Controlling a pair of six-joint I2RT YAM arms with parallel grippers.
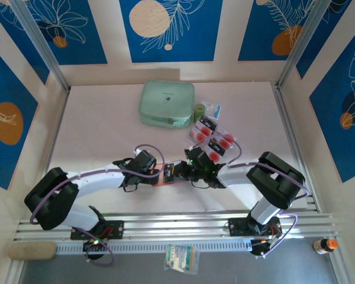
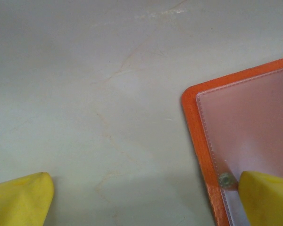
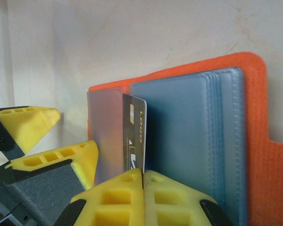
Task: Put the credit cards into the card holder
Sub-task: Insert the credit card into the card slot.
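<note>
Low in the right wrist frame, the right gripper has fingers clamped on a credit card, upright for slotting into the card holder; the left gripper, fingers apart, seemingly pins its cover.

Top view: card holder mostly hidden under the left gripper and right gripper, only its middle shows; print on the loose credit cards too small to read. Left wrist view: holder cut off by right and bottom edges, lower part covered by one of the yellow fingers. Right wrist view: lower end of the pinched credit card hidden behind the yellow pads - its lower print can't be read - holder runs off the right and bottom edges.
</note>
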